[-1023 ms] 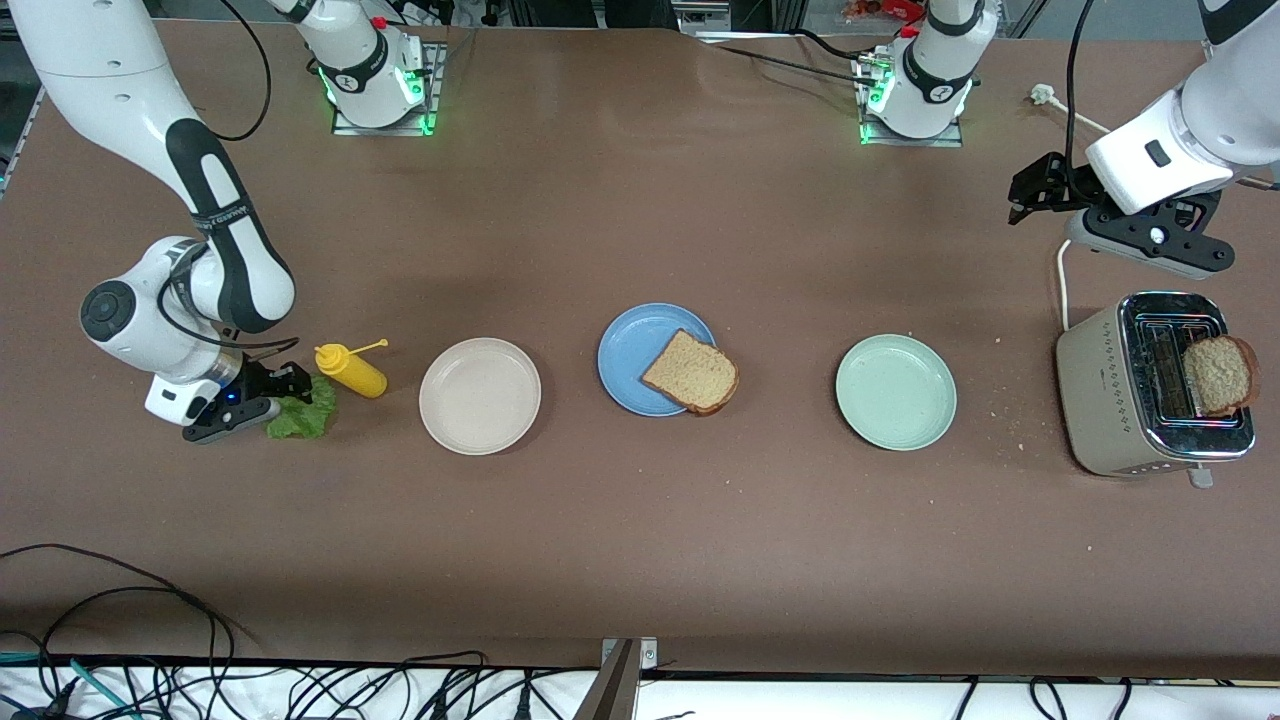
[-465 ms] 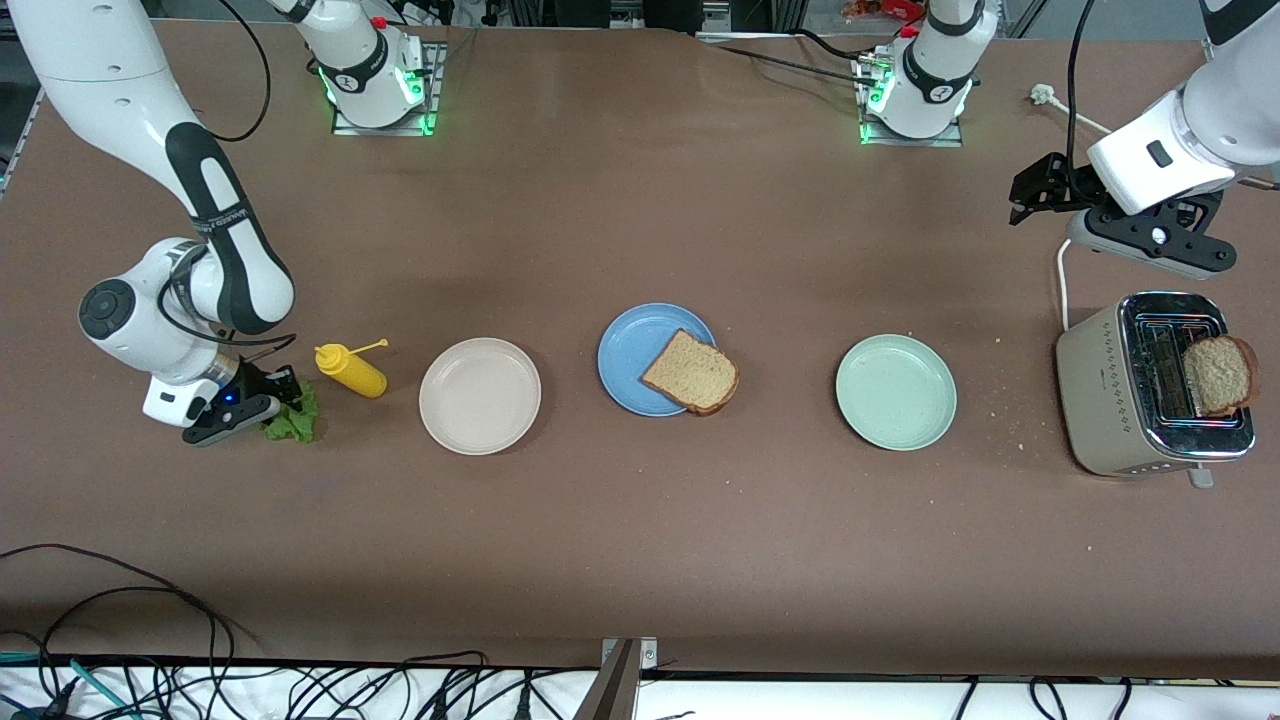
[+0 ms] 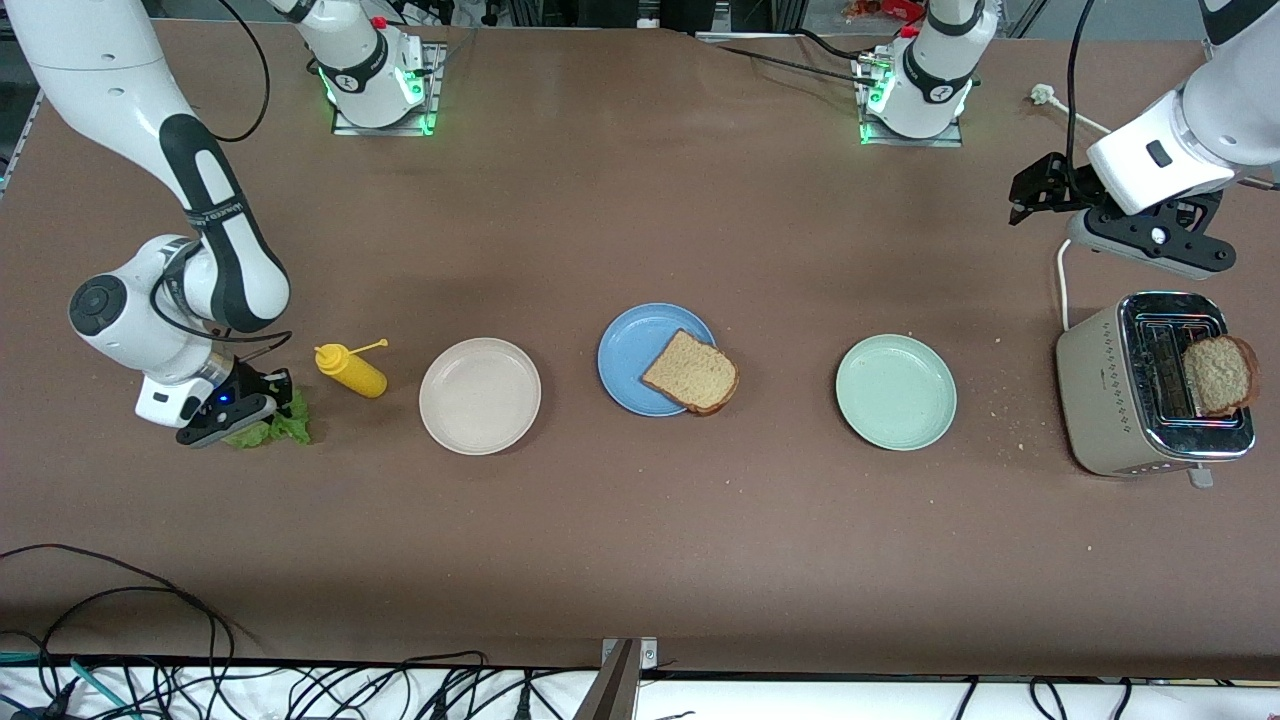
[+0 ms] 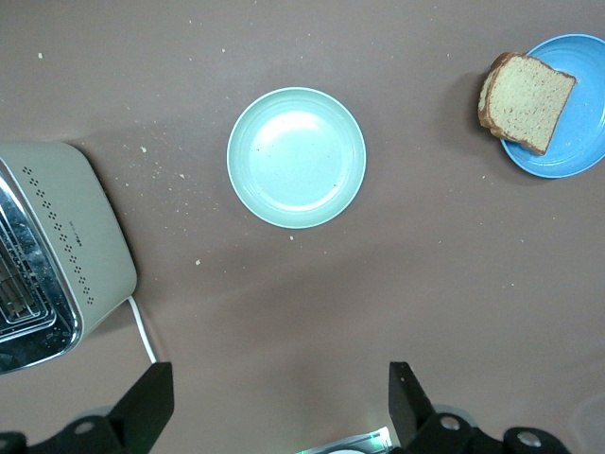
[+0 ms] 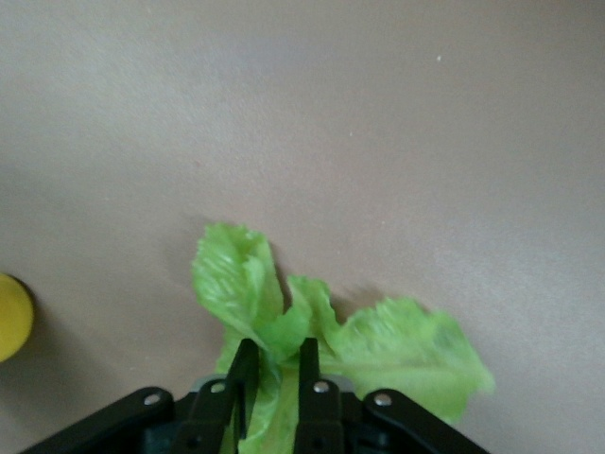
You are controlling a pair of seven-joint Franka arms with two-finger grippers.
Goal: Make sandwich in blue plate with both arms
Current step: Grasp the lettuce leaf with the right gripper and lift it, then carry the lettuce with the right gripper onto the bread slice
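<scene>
Green lettuce leaf point(image 5: 284, 322) pinched by right gripper point(image 5: 274, 378).

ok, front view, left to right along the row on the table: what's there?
Lettuce leaf pinched by the right gripper → yellow squeeze bottle → beige plate → blue plate → bread slice → pale green plate → toaster.

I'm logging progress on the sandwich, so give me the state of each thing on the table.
Blue plate: holds one bread slice.
Lettuce leaf: pinched by right gripper.
Toaster: second slice sticking up.
Beige plate: bare.
Green plate: bare.
Left gripper: open, waiting.
</scene>
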